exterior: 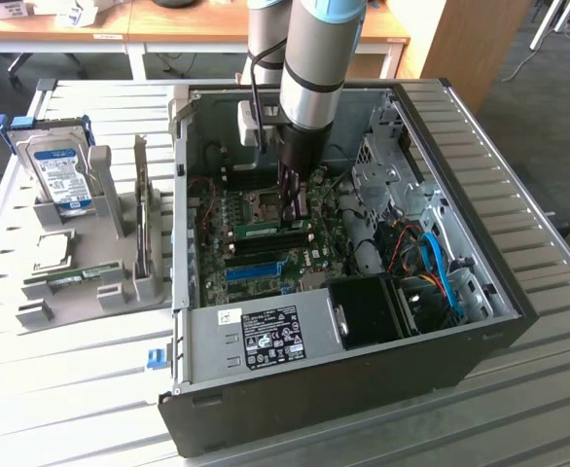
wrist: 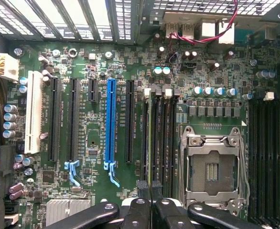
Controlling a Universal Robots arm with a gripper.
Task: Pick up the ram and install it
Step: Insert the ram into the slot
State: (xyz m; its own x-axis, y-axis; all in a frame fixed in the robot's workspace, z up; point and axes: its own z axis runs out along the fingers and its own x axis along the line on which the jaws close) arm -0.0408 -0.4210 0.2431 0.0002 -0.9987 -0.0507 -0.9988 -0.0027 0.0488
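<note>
The ram [exterior: 263, 232] is a thin green stick standing on edge in a black memory slot on the motherboard inside the open computer case [exterior: 523, 292]. My gripper [exterior: 294, 216] reaches straight down into the case at the stick's end toward the exterior view's right. In the wrist view the ram [wrist: 150, 138] appears edge-on as a thin pale-green line between the black slots. It runs in under my black fingertips [wrist: 144, 191]. My gripper [wrist: 152, 190] is shut on the stick's top edge.
The empty CPU socket [wrist: 211, 169] lies beside the memory slots, a blue expansion slot [wrist: 111, 124] on their other side. Outside the case, a grey holder [exterior: 120, 282] carries a blue-labelled hard drive [exterior: 59, 170] and another green stick [exterior: 71, 280]. Cables [exterior: 441, 268] crowd the case's right.
</note>
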